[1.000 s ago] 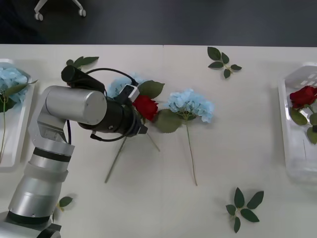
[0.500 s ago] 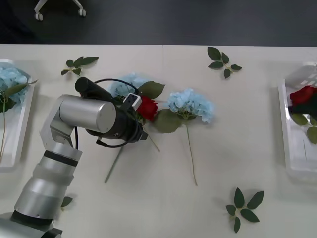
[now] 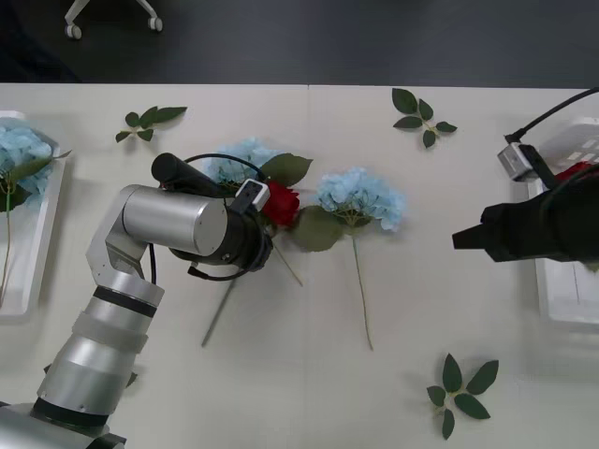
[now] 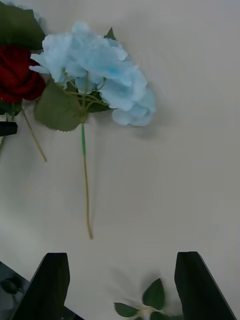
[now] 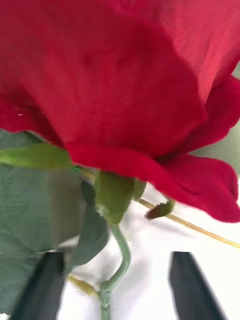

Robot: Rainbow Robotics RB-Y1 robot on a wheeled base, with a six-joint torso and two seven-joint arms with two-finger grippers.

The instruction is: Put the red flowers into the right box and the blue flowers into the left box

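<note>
A red flower (image 3: 281,204) lies mid-table between two blue flowers (image 3: 360,196) (image 3: 239,154). My left arm (image 3: 187,224) reaches over it. The left gripper (image 5: 117,287) is open, its black fingers (image 5: 45,285) on either side of the green stem (image 5: 117,260) just below the red bloom (image 5: 125,75). My right gripper (image 3: 460,238) is open and hovers over the table right of the nearer blue flower (image 4: 97,70); its fingers (image 4: 200,285) hold nothing. Another blue flower (image 3: 19,150) lies in the left box (image 3: 42,262). A red flower (image 3: 573,172) peeks out in the right box (image 3: 562,304), partly behind the right arm.
Loose green leaf sprigs lie at the back left (image 3: 154,118), back right (image 3: 419,117) and front right (image 3: 460,388). The front-right sprig (image 4: 147,302) shows between the right fingers. The table's far edge borders a dark floor.
The right arm has swung in from the right, over the right box toward the table's middle. The left arm has shifted slightly forward, closing in on the red flower's stem.
</note>
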